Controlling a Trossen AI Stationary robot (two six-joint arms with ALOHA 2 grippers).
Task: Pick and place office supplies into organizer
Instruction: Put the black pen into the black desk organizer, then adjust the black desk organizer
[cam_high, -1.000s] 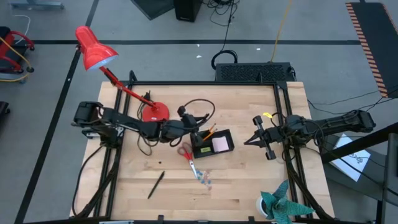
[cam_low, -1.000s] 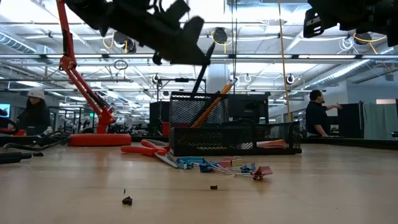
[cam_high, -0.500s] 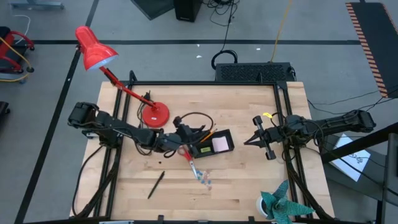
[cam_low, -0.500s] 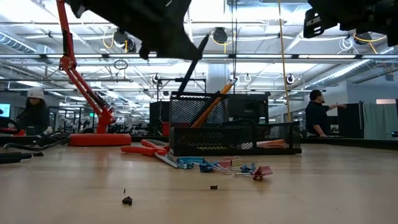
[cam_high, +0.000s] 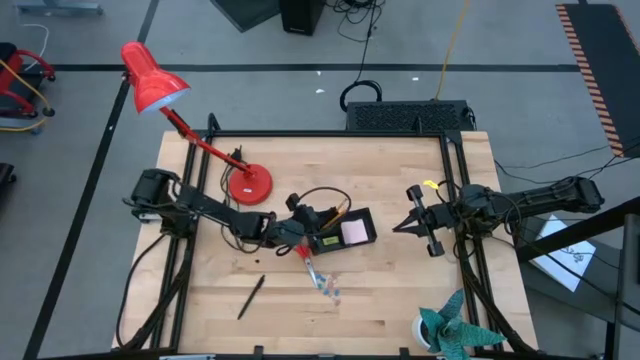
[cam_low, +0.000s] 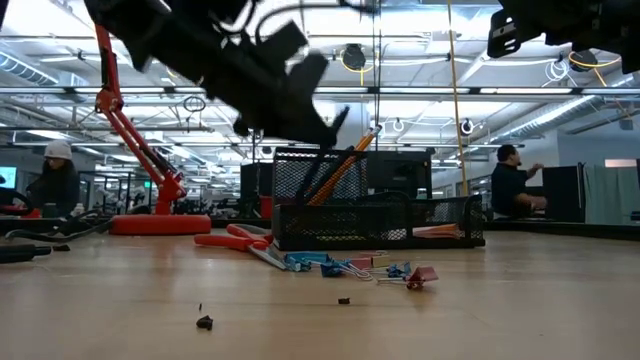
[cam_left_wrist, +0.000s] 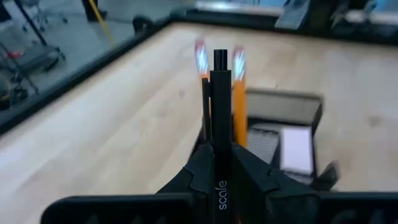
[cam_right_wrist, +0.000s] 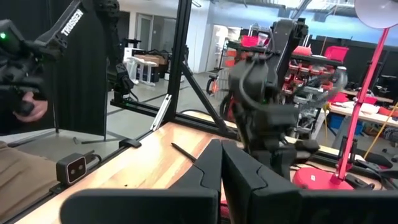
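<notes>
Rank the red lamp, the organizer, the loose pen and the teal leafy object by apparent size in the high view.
1. red lamp
2. teal leafy object; organizer looks similar, so unranked between them
3. loose pen

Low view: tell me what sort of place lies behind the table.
Probably a big open robotics lab or workshop: exposed ceiling pipes and strip lights, a person working at a bench, more workstations receding behind the red desk lamp.

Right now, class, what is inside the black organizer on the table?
The organizer holds orange pencils upright and a pink note pad. The left gripper holds a dark pen above it. Its mesh walls hide anything lower.
</notes>
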